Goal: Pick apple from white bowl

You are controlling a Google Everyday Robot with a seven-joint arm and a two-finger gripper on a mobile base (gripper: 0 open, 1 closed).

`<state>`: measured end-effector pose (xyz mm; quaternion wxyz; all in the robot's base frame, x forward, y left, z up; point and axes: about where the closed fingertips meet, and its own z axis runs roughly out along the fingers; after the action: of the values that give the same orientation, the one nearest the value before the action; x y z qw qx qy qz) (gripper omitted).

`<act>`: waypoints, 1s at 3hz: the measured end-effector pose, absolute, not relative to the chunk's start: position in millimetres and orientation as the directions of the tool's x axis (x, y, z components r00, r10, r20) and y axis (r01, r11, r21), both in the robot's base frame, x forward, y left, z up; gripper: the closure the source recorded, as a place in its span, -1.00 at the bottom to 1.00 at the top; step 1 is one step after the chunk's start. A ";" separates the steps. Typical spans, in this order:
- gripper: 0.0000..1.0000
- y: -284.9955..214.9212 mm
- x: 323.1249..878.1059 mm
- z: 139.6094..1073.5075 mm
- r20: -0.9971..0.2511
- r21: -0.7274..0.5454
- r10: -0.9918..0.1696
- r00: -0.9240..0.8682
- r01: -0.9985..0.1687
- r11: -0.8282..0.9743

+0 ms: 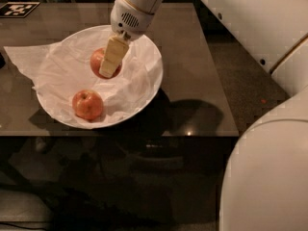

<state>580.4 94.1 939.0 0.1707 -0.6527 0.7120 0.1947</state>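
Observation:
The white bowl [155,76] stands on the dark table, lined with a wrinkly white paper sheet [29,57] that spills over its left rim. My gripper [104,68] reaches down into the bowl from above and is shut on the apple [97,60], a small deep red one, held a little above the paper in the far half of the bowl. One pale finger [113,57] covers the apple's right side; the other finger is hidden behind it. A second, paler orange apple [87,105] lies on the paper near the bowl's front.
The brown table [192,81] reaches to a front edge just below the bowl. A black-and-white marker tag [17,8] lies at the far left corner. My white arm and body [269,177] fill the right side.

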 end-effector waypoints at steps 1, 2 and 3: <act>1.00 96.0 576.3 962.6 -0.491 0.025 -0.868 -0.074 -0.997 0.071; 1.00 95.6 572.3 981.1 -0.485 0.000 -0.872 -0.067 -0.997 0.077; 1.00 92.8 568.2 1001.7 -0.481 -0.026 -0.874 -0.064 -0.996 0.087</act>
<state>568.2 92.8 1001.7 0.1919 -0.6567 0.7119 0.1585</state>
